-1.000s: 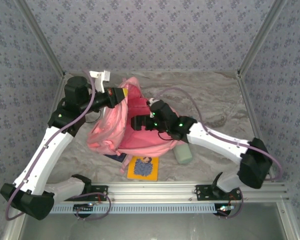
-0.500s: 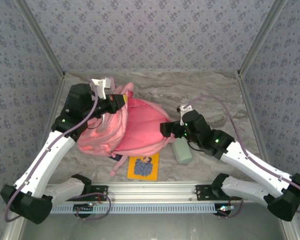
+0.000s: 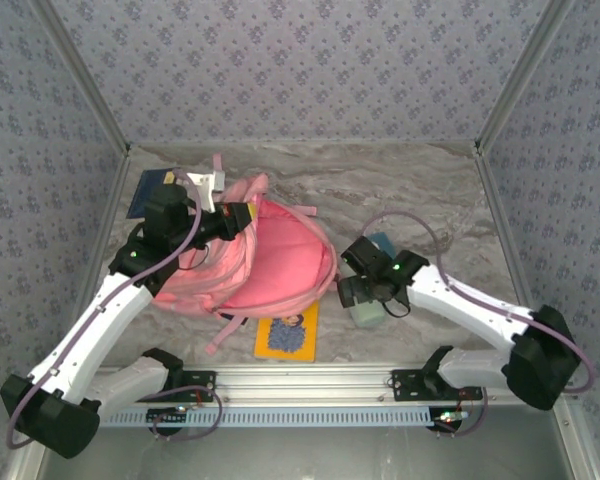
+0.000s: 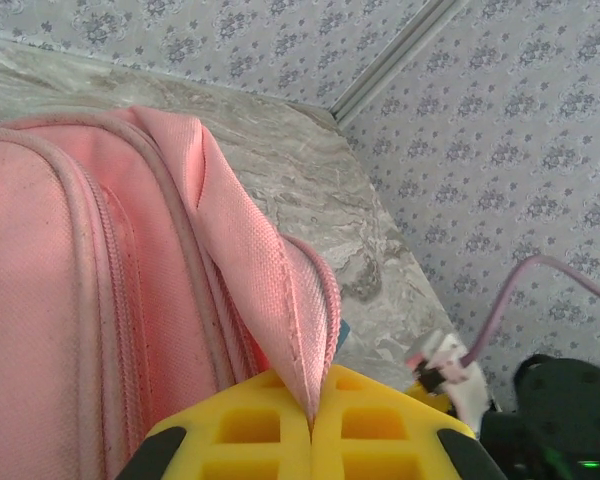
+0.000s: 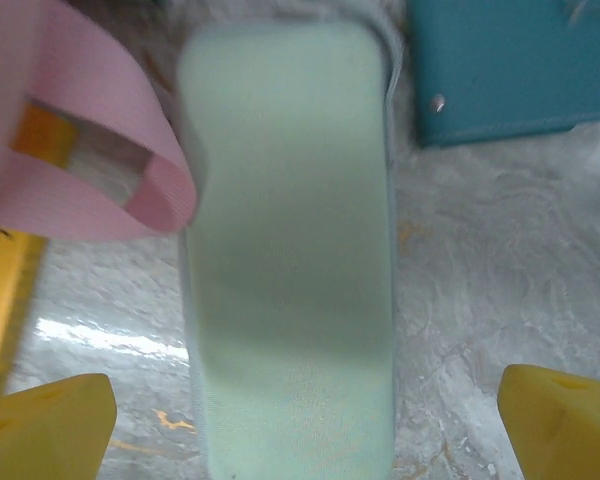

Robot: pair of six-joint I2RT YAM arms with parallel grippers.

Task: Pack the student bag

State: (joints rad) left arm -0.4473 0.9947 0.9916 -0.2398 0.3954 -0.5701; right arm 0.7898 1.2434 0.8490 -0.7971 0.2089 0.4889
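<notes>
We see the large soft pink fabric backpack (image 3: 275, 270) lying on the marbled grey table (image 3: 430, 190), a little toward 9 o'clock from its middle, and the left gripper (image 4: 311, 425) is clenched on a fold of its fabric at the bag's 11 o'clock edge. The right gripper (image 5: 300, 410) stands spread wide, grasping nothing, above a pale green rounded oblong case (image 5: 290, 250) at 4 o'clock of the backpack. A thin yellow booklet (image 3: 286, 336) lies at 6 o'clock of the backpack.
</notes>
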